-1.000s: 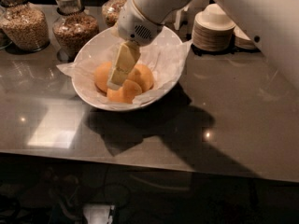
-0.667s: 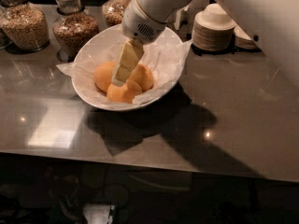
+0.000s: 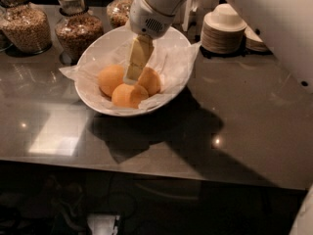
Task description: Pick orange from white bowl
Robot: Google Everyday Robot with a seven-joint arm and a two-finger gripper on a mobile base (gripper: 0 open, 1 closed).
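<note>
The white bowl (image 3: 93, 53) stands on the dark counter, lined with crumpled white paper. Three oranges lie in it: a paler one on the left (image 3: 110, 78), one at the front (image 3: 128, 96) and one on the right (image 3: 150, 81). I cannot tell for sure which one is the task's orange. My gripper (image 3: 131, 78) reaches down into the bowl from the white arm above. Its yellowish tip sits between the left and right oranges, just above the front one. Nothing looks lifted.
Glass jars of grain (image 3: 25, 26) (image 3: 78, 28) stand behind the bowl at the back left. Stacks of small white bowls and plates (image 3: 224, 28) stand at the back right. The arm's body (image 3: 274, 28) fills the upper right.
The gripper's tip has moved slightly right and back within the bowl. The three oranges have stayed where they were.
</note>
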